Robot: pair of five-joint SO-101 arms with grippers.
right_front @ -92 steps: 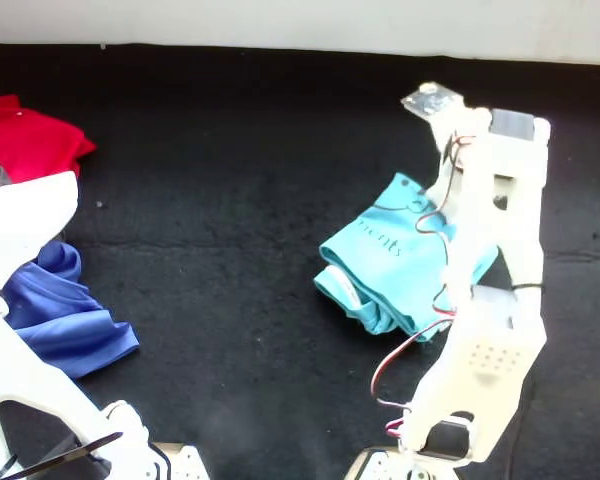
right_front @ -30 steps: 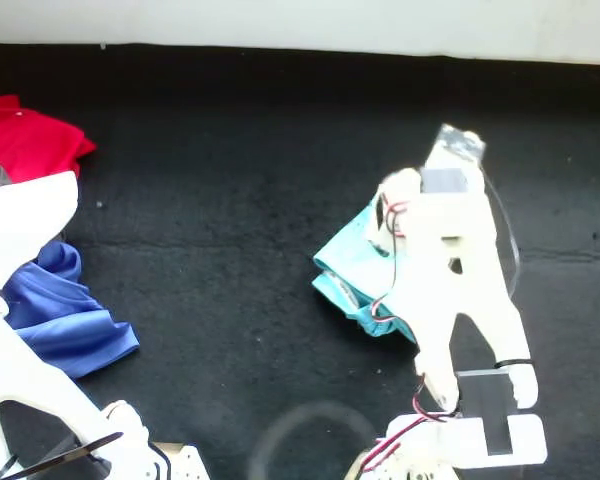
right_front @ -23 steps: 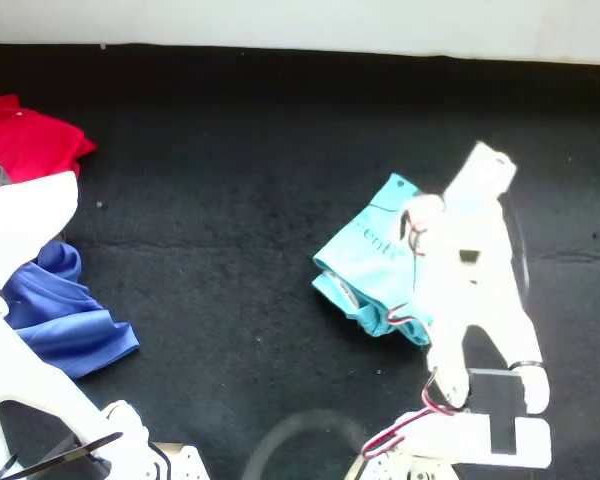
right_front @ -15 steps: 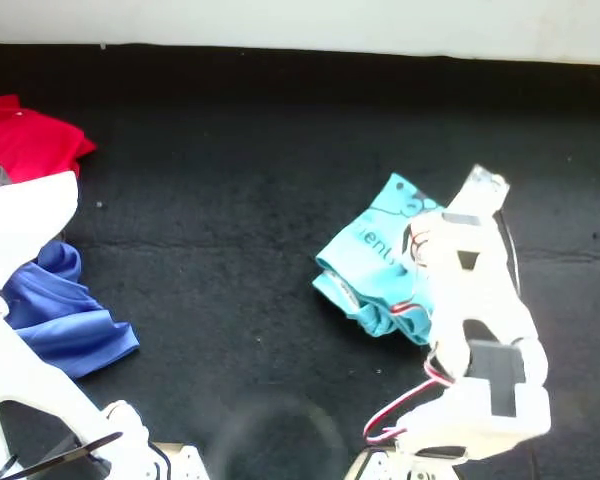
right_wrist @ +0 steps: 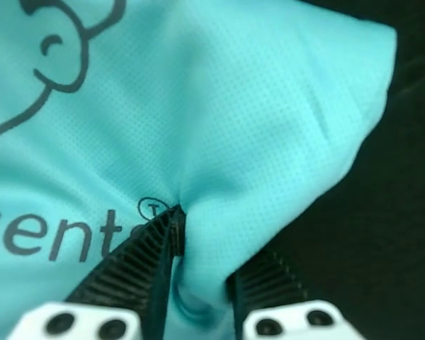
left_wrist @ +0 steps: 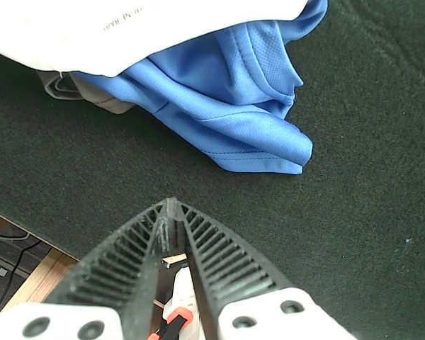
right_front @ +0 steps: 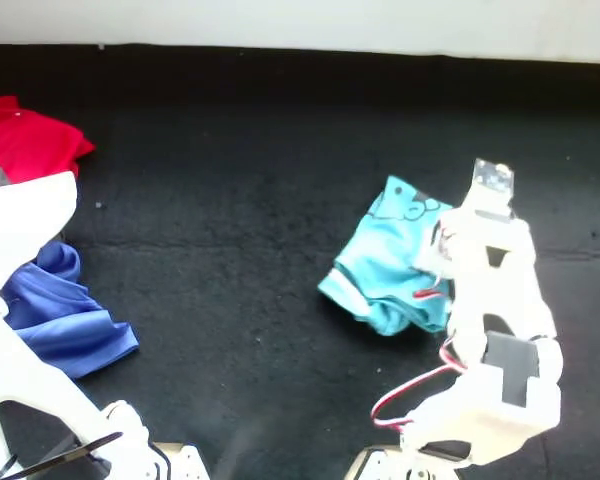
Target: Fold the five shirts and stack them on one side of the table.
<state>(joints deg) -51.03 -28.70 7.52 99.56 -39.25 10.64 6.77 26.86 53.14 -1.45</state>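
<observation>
- My right tool (right_wrist: 209, 241) is pinching a bunched ridge of the teal shirt (right_front: 385, 265); the cloth is gathered between the two jaws, close to the printed lettering.
- From above, the right arm leans over the near-right edge of that shirt, which lies rumpled on the right half of the black counter (right_front: 230, 200), more of a folded packet than a loose lump.
- My left tool (left_wrist: 171, 212) has its jaws pressed together on nothing and hangs over bare counter just short of the blue shirt (left_wrist: 227, 92).
- The blue shirt lies crumpled at the far left, with a white shirt (left_wrist: 127, 21) draped over its top edge and a scrap of grey cloth (left_wrist: 64, 85) peeking out beneath.
- The red shirt (right_front: 25, 140) sits heaped behind them at the left edge, well apart from the teal one.
- I judge the step in hand to be the moving of the folded teal shirt to the right side, early in the task, since nothing is yet stacked.
- Next I need to drag the whole folded shirt to the right side of the table.
</observation>
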